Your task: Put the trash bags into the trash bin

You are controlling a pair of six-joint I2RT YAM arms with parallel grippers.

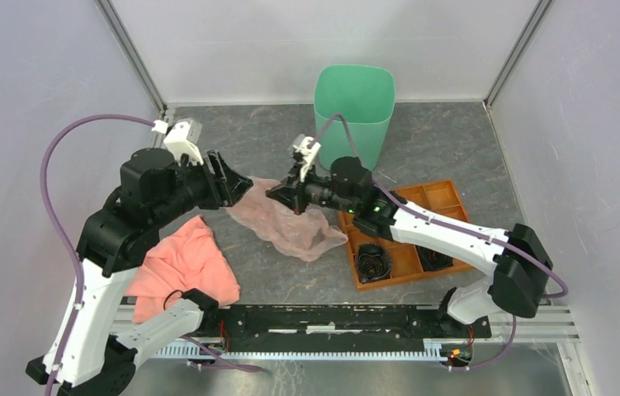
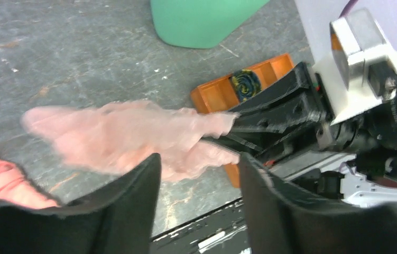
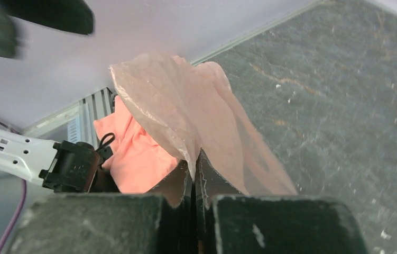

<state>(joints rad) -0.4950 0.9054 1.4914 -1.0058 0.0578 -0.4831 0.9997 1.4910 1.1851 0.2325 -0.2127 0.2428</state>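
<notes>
Wrinkly, glossy, see-through pale pink trash bag (image 1: 294,229) droops from the clenched right gripper (image 3: 194,177), the left gripper (image 1: 243,186) spread apart nearby.

Film, plastic and cloth on a stone-look top.
Look at the trash bag (image 1: 290,224): thin see-through pink plastic film, wrinkly, gloss catching on its creases. The trash bin (image 1: 354,107) is mint-green plastic, smooth-sided with a soft sheen. The cloth (image 1: 182,264), opaque salmon fabric, matt and softly folded. The table (image 1: 455,140), grey and veined like stone, dull and scuffed. The tray (image 1: 441,198) is orange-brown wood, matt. And the right gripper (image 3: 193,169) shows black fingers (image 3: 270,222), rough-grained, flecked with pale chips.
</notes>
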